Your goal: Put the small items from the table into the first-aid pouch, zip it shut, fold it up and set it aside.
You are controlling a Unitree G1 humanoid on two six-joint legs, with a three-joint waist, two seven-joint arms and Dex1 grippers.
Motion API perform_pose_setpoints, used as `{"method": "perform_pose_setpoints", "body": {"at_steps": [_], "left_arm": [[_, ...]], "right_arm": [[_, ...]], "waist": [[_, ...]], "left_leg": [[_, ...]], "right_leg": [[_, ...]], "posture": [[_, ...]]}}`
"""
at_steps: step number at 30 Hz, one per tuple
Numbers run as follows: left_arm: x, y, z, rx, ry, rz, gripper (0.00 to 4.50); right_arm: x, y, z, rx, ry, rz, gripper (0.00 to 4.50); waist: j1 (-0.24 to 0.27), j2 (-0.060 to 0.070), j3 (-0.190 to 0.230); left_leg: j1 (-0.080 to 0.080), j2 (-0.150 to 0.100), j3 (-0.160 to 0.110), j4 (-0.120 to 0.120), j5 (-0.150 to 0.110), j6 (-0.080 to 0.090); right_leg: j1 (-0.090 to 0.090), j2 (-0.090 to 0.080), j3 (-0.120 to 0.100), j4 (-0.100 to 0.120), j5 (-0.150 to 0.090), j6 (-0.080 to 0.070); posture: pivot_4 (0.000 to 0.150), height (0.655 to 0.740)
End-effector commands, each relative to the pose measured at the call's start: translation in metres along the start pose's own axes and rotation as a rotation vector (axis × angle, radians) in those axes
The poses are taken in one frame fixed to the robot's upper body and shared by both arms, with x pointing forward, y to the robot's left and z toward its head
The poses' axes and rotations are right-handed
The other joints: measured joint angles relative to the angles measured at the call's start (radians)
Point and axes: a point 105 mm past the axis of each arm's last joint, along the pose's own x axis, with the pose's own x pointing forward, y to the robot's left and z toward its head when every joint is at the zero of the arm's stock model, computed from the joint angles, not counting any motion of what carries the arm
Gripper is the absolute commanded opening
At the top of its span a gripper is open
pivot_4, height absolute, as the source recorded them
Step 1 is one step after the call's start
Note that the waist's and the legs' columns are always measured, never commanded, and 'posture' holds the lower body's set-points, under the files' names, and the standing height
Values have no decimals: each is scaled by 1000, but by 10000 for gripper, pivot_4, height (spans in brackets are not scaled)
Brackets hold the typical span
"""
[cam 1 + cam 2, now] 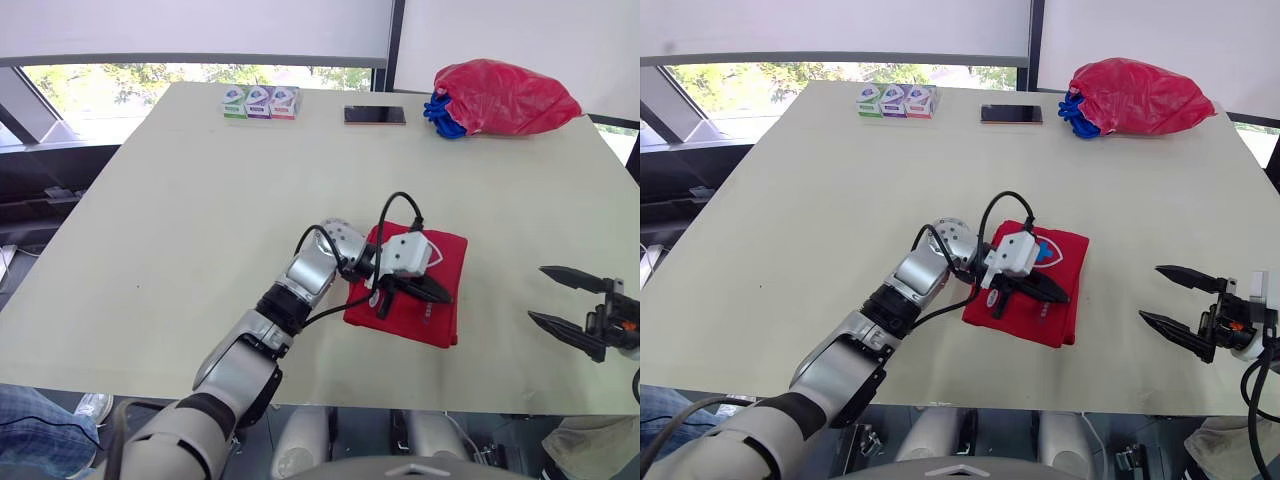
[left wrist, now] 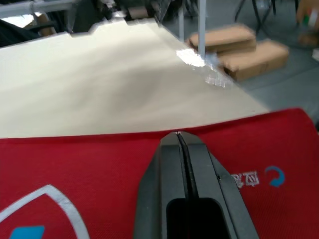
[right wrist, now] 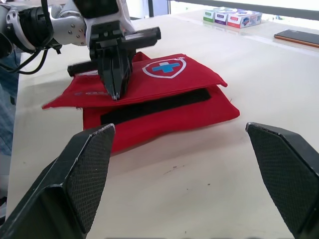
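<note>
Nearest to us, at the right near edge of the pale surface (image 1: 180,220), we see the right gripper (image 1: 540,293) hanging just above the top. It is spread wide, with nothing between its two black fingers (image 3: 75,184). It points left toward the first-aid pouch (image 1: 452,262) and stands well apart from it.

A little farther in, right of centre in the near half of the surface, lies the red pouch. It is folded over on itself, so an upper flap rests on a thicker lower layer. A black strip (image 3: 154,105) shows between the two layers along the side facing the right gripper. On the upper flap we can make out a white shield emblem (image 3: 164,67) with a blue cross.

The left gripper (image 1: 440,293) reaches in from the near left and sits on the pouch. It is pressed together, with only a thin seam between its fingers, and the tips point nearly level to the right, across the upper flap. We cannot tell whether any fabric is caught between them.

Along the far edge, a row of three small boxes (image 1: 260,102) stands left of centre. A dark phone (image 1: 375,115) lies flat to their right. At the far right corner sits a bulging red bag (image 1: 505,97), with something blue (image 1: 437,112) showing at its left end.
</note>
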Motion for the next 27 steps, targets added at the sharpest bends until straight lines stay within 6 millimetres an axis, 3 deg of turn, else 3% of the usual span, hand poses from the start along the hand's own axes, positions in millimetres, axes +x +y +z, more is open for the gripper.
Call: {"method": "perform_pose_setpoints", "body": {"at_steps": [1,6,16,21,27], "left_arm": [[9,1,-19,117,129,-9,442],[10,1,-34,121,191,-23,442],[14,-20,-41,44,166,-149,442],[15,-20,-20,-2,34,-174,442],[5,10,20,-57,-148,-62,442]], "right_arm": [[-5,-3,9,-49,-12,-9,45000],[-7,-3,8,-52,-10,-15,45000],[-8,-3,6,-52,0,-14,45000],[-8,-4,5,-53,4,-15,45000],[-7,-4,6,-54,6,-14,45000]], "waist": [[1,0,0],[1,1,-1],[0,4,-4],[0,6,-5],[0,6,-5]], "left_leg": [[0,0,0,0,0,0],[2,0,-1,1,0,1],[2,0,-1,2,-1,2],[2,0,-1,2,-1,2],[1,0,-2,3,-1,2]], "right_leg": [[0,0,0,0,0,0],[3,0,0,-1,0,0],[5,0,0,-1,0,0],[5,0,0,-1,0,0],[4,0,-1,-1,0,0]], "posture": [[1500,7400],[1500,7400],[1500,7400],[1500,7400],[1500,7400]]}}
